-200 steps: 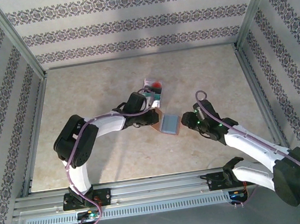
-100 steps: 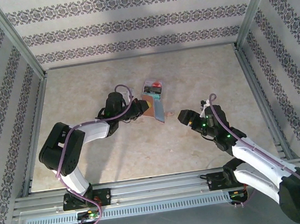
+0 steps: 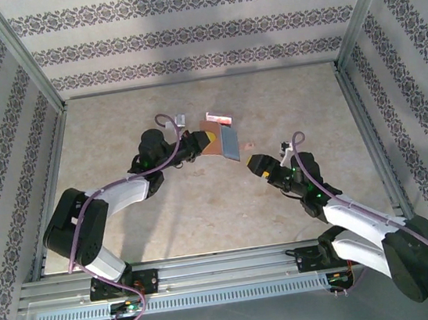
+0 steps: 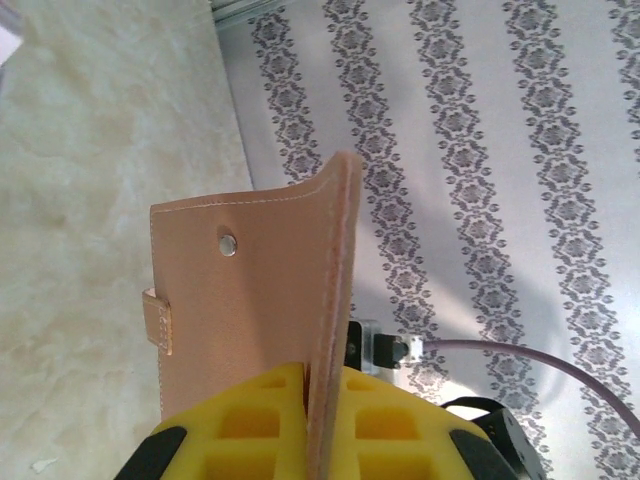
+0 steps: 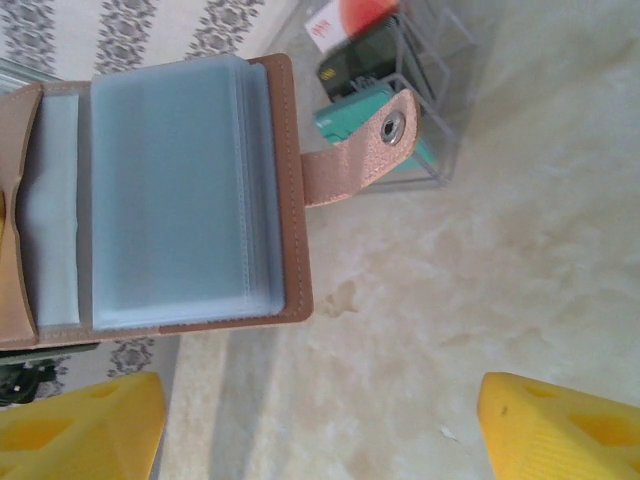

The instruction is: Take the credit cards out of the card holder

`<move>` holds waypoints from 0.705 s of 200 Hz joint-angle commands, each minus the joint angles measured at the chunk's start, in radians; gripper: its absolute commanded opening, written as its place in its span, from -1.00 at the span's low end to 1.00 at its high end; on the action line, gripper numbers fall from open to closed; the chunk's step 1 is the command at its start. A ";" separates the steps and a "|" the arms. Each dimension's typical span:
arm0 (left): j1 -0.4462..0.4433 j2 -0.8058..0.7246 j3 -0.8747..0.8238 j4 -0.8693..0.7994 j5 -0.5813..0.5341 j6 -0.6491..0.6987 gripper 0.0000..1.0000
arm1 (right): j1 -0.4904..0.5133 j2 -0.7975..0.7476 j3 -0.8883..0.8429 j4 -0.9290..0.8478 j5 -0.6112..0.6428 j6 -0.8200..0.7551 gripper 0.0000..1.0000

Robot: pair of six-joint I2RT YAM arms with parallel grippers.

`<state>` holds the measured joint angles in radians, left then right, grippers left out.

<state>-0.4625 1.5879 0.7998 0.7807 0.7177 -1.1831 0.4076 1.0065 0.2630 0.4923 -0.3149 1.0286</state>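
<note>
Right now the left gripper [image 4: 320,400] is clamped tight on one brown cover of the card holder [image 3: 223,141], holding it open above the middle of the table [image 3: 166,214], its blue-grey pockets facing the right gripper [image 5: 320,400], whose jaws stand wide apart, empty, nearby.

Tan card holder [image 5: 170,190], blue-grey inside.
Silver snap [image 5: 392,126] on its tan strap [image 5: 345,160]; cards [image 5: 360,65] red-white, dark green and teal; table [image 5: 520,250] marbled beige; walls [image 4: 480,150] white with grey damask stripes.
</note>
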 commanded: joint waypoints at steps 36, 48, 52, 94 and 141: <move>0.011 -0.065 0.014 0.099 0.071 -0.008 -1.00 | -0.010 0.114 0.050 0.296 -0.085 0.014 0.81; 0.012 -0.075 0.012 0.096 0.072 -0.003 -1.00 | -0.010 0.152 0.061 0.345 -0.102 0.018 0.83; 0.011 -0.077 0.012 0.097 0.072 -0.002 -1.00 | -0.010 0.164 0.064 0.361 -0.107 0.021 0.84; 0.010 -0.094 0.010 0.128 0.080 -0.010 -1.00 | 0.000 0.307 0.102 0.531 -0.148 0.063 0.90; 0.009 -0.099 0.005 0.147 0.083 -0.016 -1.00 | 0.019 0.447 0.137 0.796 -0.197 0.128 0.94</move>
<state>-0.4625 1.5211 0.7998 0.8253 0.7792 -1.1873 0.4107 1.4086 0.3603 1.0599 -0.4622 1.1130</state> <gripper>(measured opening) 0.065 0.971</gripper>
